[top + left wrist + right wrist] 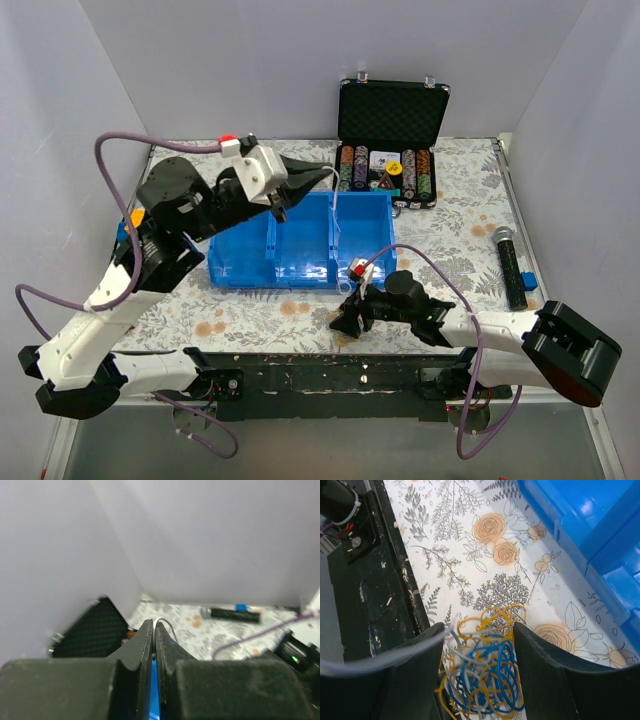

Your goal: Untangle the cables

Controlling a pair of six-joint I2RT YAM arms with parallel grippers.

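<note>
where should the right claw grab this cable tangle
Grip the cable tangle across its dense blue-and-white middle, from straight above. It sits as a low loose ball on the tablecloth, and its outer yellow loops would likely slip free; the right claw straddles it.

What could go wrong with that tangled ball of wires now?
The wire ball sits between the fingers of the right gripper, right by the near edge of the table, so it might tumble off. The left gripper pinches a thin white strand up high; pulling could tighten the knot, or the strand could slip out.
</note>
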